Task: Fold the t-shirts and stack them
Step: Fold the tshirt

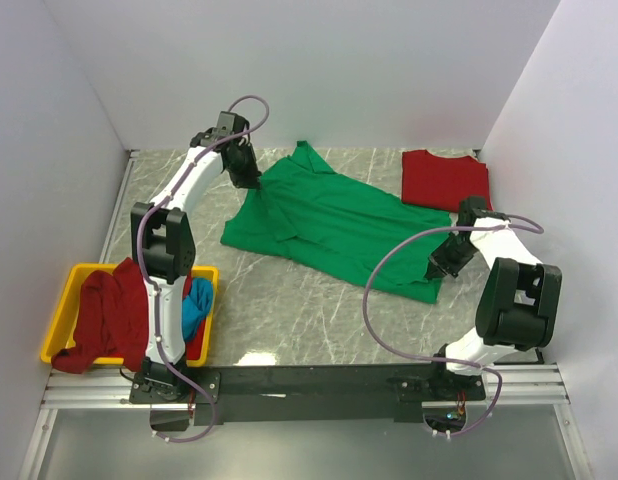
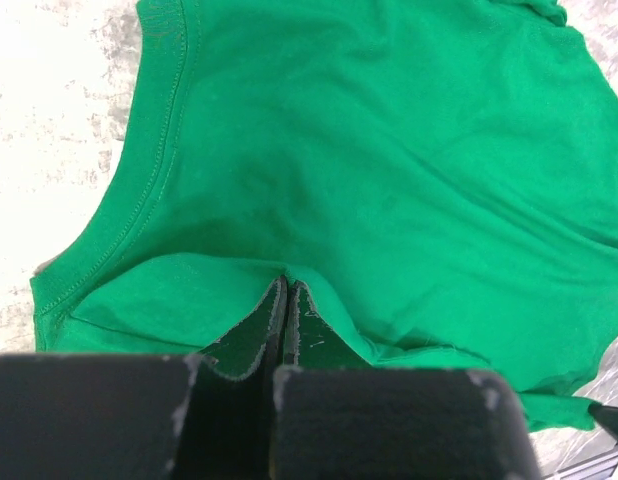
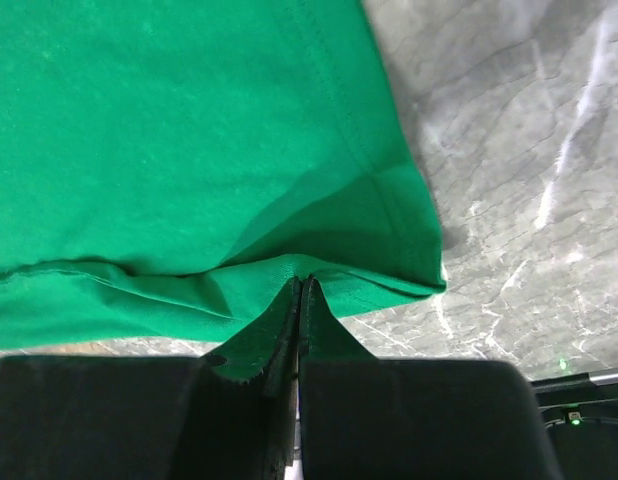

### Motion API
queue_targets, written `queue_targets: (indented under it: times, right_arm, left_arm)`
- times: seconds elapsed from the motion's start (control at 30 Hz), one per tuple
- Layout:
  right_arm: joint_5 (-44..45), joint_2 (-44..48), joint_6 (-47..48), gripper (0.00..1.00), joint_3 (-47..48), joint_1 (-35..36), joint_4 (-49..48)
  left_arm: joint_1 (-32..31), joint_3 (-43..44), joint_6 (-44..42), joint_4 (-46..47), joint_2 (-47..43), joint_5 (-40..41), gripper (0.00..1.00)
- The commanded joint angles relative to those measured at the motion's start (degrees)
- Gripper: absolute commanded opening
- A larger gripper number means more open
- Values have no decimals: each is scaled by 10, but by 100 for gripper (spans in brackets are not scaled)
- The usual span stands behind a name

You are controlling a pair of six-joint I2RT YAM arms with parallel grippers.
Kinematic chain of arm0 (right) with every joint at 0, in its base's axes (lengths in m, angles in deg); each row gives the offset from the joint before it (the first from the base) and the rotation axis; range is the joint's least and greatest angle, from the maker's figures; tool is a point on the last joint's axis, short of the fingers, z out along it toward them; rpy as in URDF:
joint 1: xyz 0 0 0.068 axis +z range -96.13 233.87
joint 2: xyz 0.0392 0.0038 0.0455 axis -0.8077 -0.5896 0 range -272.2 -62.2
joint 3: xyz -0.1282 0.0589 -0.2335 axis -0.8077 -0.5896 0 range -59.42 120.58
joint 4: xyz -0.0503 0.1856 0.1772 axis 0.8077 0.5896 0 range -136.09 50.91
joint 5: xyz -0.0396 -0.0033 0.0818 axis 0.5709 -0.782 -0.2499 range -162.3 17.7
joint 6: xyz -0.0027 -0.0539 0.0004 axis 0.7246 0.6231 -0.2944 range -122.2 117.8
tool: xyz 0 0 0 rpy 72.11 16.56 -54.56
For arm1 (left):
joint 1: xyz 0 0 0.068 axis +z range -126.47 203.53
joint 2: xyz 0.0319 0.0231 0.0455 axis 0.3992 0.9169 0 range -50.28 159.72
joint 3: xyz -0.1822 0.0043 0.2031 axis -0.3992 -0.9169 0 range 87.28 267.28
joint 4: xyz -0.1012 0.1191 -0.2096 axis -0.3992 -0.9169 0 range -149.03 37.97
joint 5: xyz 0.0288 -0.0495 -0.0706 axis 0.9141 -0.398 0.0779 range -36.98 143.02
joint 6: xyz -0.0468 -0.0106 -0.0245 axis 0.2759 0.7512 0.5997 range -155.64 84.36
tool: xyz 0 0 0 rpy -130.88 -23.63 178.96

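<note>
- Two grippers pinch one garment: the green t-shirt [image 1: 329, 225] lies spread across the middle of the marbled table [image 1: 289, 310], running from about 10 o'clock to 4 o'clock in the top view.
- At the shirt's 10 o'clock end, the left gripper [image 1: 251, 180] is clamped on the cloth. The left wrist view shows its jaws pressed together [image 2: 287, 285] with a ridge of green fabric [image 2: 389, 170] caught between the tips, near a stitched hem.
- At the shirt's 4 o'clock corner, the right gripper [image 1: 439, 268] is likewise closed on the cloth. Its wrist view shows the jaws tight [image 3: 299, 285] on a small fold of the green hem [image 3: 169, 150], with bare table [image 3: 519, 180] toward 3 o'clock.
- A red t-shirt [image 1: 445, 178] lies folded flat at the table's 2 o'clock corner, apart from the green one.
- Toward 8 o'clock sits a yellow bin [image 1: 64, 300] holding a crumpled dark red t-shirt [image 1: 109, 310] that spills over its rim, and a blue t-shirt [image 1: 197, 305] beside it.
</note>
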Motion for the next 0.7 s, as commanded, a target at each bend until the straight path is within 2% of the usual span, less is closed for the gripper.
queue_targets:
  times: [0.0,0.67]
  right_arm:
    - [16,1,-3,0,19,-12,3]
    - [29,43,-5,0,-12,-36,3]
  left_arm:
    - [2,26,-22,19,2,-12,1]
    - [6,-20,-17,52,-41,15,0]
